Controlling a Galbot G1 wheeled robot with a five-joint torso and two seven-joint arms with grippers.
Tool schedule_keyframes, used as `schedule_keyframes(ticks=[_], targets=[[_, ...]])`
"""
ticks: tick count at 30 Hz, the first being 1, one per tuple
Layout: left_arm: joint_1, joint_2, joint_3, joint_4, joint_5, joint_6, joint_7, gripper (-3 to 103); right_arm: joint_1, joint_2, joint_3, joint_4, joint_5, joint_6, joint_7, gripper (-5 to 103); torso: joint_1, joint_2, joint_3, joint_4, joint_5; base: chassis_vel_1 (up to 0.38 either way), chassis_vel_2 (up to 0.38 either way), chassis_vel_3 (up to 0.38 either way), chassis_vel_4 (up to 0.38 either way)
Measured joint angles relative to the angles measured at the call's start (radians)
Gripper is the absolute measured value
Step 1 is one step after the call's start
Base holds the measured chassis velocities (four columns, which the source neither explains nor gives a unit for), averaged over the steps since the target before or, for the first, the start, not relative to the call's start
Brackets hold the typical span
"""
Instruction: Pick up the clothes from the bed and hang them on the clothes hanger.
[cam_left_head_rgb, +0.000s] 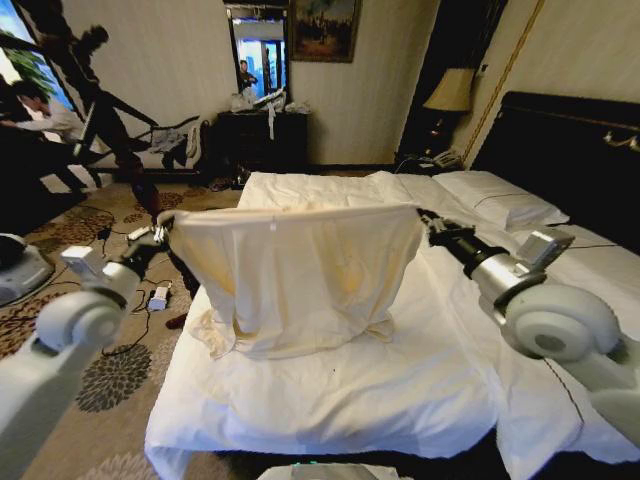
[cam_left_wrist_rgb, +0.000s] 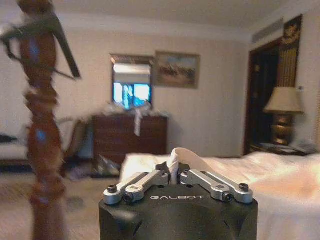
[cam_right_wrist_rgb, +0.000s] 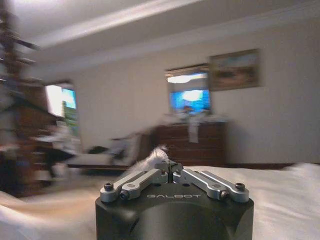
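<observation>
Reaching in from the lower corners of the frame, the left gripper and right gripper are pinching the cream clothes, stretched mid-frame above the bed.

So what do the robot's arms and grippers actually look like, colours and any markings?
Both arms are pale grey-white with big rounded joint housings, narrowing to silver and black forearm sections. The left gripper and right gripper each have a black body printed GALBOT in white, with silver metal finger linkages fixed by dark bolts.
</observation>
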Motion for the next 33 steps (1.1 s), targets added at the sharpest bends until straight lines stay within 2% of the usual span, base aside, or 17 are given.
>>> schedule_keyframes(ticks=[2, 3, 5, 6, 7, 10, 13, 14, 16, 18, 19, 22, 23, 26, 29, 32, 33], targets=[[0.039, 0.002, -0.011, -0.038, -0.036, 0.083, -0.037, 16, 0.003, -0.001, -0.002, 0.01, 0.019, 0.021, -0.045, 0, 0.0, 0.0, 0.0, -0.0009, 0.0004, 0.0, 0.0, 0.0, 0.0], [0.039, 0.002, -0.011, -0.038, -0.036, 0.083, -0.037, 16, 0.003, -0.001, -0.002, 0.01, 0.019, 0.021, -0.045, 0, 0.0, 0.0, 0.0, -0.0009, 0.0004, 0.0, 0.0, 0.0, 0.0], [0.088, 0.007, -0.024, -0.075, -0.048, 0.22, -0.095, 26, 0.003, -0.005, 0.002, 0.011, 0.042, 0.041, -0.072, 0, 0.0, 0.0, 0.0, -0.0009, 0.0005, 0.0, 0.0, 0.0, 0.0], [0.129, 0.007, -0.038, -0.1, -0.05, 0.322, -0.135, 32, 0.008, -0.009, 0.005, 0.011, 0.062, 0.056, -0.087, 0, 0.0, 0.0, 0.0, -0.0001, 0.0004, 0.0, 0.0, 0.0, 0.0], [0.15, 0.004, -0.05, -0.116, -0.051, 0.367, -0.157, 38, 0.015, -0.011, 0.008, 0.011, 0.074, 0.068, -0.097, 0, 0.0, 0.0, 0.0, 0.0003, 0.0002, 0.0, 0.0, 0.0, 0.0], [0.161, -0.001, -0.07, -0.13, -0.065, 0.378, -0.153, 43, 0.023, -0.015, 0.012, 0.011, 0.081, 0.076, -0.104, 0, 0.0, 0.0, 0.0, 0.0001, -0.0001, 0.0, 0.0, 0.0, 0.0], [0.181, 0.006, -0.157, -0.176, -0.208, 0.381, -0.116, 59, 0.034, -0.021, 0.019, 0.017, 0.083, 0.076, -0.088, 0, 0.0, 0.0, 0.0, -0.0007, 0.0005, 0.0, 0.0, 0.0, 0.0], [0.181, 0.006, -0.157, -0.176, -0.208, 0.381, -0.116, 59, 0.034, -0.021, 0.019, 0.017, 0.083, 0.076, -0.088, 0, 0.0, 0.0, 0.0, -0.0007, 0.0005, 0.0, 0.0, 0.0, 0.0], [0.187, 0.019, -0.202, -0.186, -0.25, 0.351, -0.074, 64, 0.038, -0.021, 0.022, 0.017, 0.08, 0.074, -0.074, 0, 0.0, 0.0, 0.0, -0.0003, 0.0006, 0.0, 0.0, 0.0, 0.0], [0.148, 0.041, -0.224, -0.173, -0.264, 0.218, -0.023, 76, 0.038, -0.021, 0.026, 0.016, 0.072, 0.074, -0.072, 0, 0.0, 0.0, 0.0, 0.0, -0.0001, 0.0, 0.0, 0.0, 0.0], [0.148, 0.041, -0.224, -0.173, -0.264, 0.218, -0.023, 76, 0.038, -0.021, 0.026, 0.016, 0.072, 0.074, -0.072, 0, 0.0, 0.0, 0.0, 0.0, -0.0001, 0.0, 0.0, 0.0, 0.0], [0.008, 0.153, -0.276, -0.053, -0.3, 0.046, -0.111, 92, 0.043, -0.013, 0.018, 0.018, 0.059, 0.099, -0.115, 0, 0.0, 0.0, 0.0, -0.0016, 0.0005, 0.0, 0.0, 0.0, 0.0], [0.008, 0.153, -0.276, -0.053, -0.3, 0.046, -0.111, 92, 0.043, -0.013, 0.018, 0.018, 0.059, 0.099, -0.115, 0, 0.0, 0.0, 0.0, -0.0016, 0.0005, 0.0, 0.0, 0.0, 0.0], [-0.098, 0.279, -0.288, 0.142, -0.293, -0.049, -0.115, 98, 0.046, 0.012, 0.005, 0.022, 0.042, 0.112, -0.168, 0, 0.0, 0.0, 0.0, -0.0001, -0.0001, 0.0, 0.0, 0.0, 0.0], [-0.135, 0.321, -0.275, 0.229, -0.289, -0.08, -0.095, 100, 0.05, 0.026, 0.0, 0.021, 0.03, 0.114, -0.185, 0, 0.0, 0.0, 0.0, -0.0005, -0.0001, 0.0, 0.0, 0.0, 0.0], [-0.193, 0.382, -0.257, 0.437, -0.29, -0.117, -0.039, 100, 0.057, 0.055, -0.009, -0.013, -0.015, 0.12, -0.24, 0, 0.0, 0.0, 0.0, -0.0003, 0.0004, 0.0, 0.0, 0.0, 0.0], [-0.193, 0.382, -0.257, 0.437, -0.29, -0.117, -0.039, 100, 0.057, 0.055, -0.009, -0.013, -0.015, 0.12, -0.24, 0, 0.0, 0.0, 0.0, -0.0003, 0.0004, 0.0, 0.0, 0.0, 0.0]])
